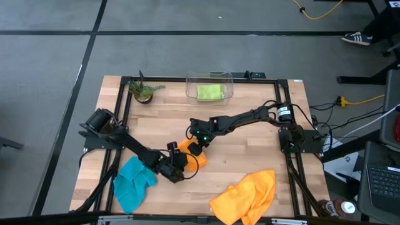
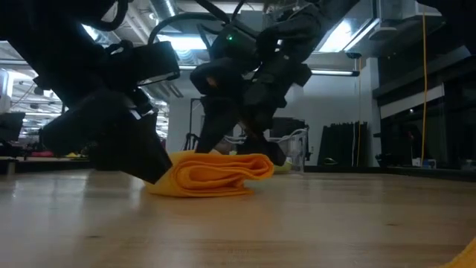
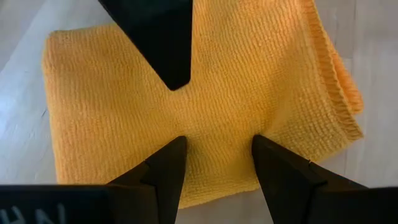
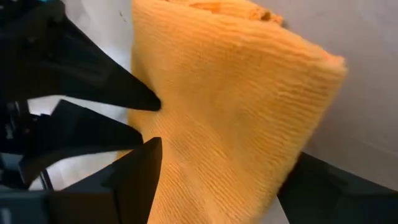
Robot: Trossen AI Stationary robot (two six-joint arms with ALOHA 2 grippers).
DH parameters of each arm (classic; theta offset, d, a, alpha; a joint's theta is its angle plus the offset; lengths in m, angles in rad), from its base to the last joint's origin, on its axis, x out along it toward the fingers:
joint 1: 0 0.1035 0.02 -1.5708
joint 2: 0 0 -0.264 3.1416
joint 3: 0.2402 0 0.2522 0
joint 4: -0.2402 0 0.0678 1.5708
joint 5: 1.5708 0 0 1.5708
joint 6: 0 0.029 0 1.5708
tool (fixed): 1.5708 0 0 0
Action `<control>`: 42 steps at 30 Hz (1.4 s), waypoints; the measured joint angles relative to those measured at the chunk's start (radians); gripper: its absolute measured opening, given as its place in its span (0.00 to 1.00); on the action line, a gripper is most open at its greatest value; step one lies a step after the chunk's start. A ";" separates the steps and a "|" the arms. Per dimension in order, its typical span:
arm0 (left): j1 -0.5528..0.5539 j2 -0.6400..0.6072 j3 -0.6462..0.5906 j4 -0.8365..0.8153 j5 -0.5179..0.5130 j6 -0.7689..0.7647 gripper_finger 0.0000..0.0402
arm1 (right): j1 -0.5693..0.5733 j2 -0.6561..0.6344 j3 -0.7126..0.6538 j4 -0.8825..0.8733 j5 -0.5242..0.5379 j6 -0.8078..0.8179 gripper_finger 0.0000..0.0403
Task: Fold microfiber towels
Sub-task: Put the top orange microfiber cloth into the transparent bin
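My left pincer (image 3: 214,155) stands with its fingers apart, tips pressed down on the folded orange towel (image 1: 190,155) at mid-bench. My right pincer (image 1: 195,145) comes in from the opposite side, also spread wide, its fingers straddling the far edge of the same towel (image 4: 230,106). Neither is clamped on the cloth; both rest on or around it. Seen at bench height, the towel (image 2: 212,175) lies as a thick, rounded bundle with several layers showing at its near edge, so I judge the fold is made and I am now flattening or squaring it.

To do this well, I would keep the left fingertips (image 3: 165,168) pinning the middle so the layers do not slide, and let the right pincer draw the loose edge level with the one beneath before letting go. The weave is soft and grips itself, so a slow press should hold; a quick lift could drag the top layer up with me.

Just beside my left pincer, on its outer side, the teal towel (image 1: 132,181) lies crumpled. The second orange towel (image 1: 247,197) is heaped at the bench's near edge, well apart from my right pincer. The green towel (image 1: 209,92) sits in the clear bin (image 1: 189,92) beyond both pincers.
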State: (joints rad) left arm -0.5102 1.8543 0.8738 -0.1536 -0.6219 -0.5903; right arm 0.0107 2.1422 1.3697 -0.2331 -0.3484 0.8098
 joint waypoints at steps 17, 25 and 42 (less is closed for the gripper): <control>0.018 0.004 -0.007 0.083 -0.078 0.000 0.45 | 0.047 0.034 -0.002 0.080 0.026 0.024 0.62; 0.006 0.003 -0.007 0.081 -0.072 -0.002 0.45 | 0.042 0.037 -0.003 0.074 0.037 -0.019 0.33; -0.067 -0.267 -0.006 -0.034 -0.117 0.100 0.45 | 0.009 -0.012 0.092 -0.159 0.136 -0.305 0.05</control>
State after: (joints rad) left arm -0.5768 1.5876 0.8680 -0.1876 -0.7389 -0.4898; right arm 0.0195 2.1300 1.4613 -0.3921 -0.2127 0.5049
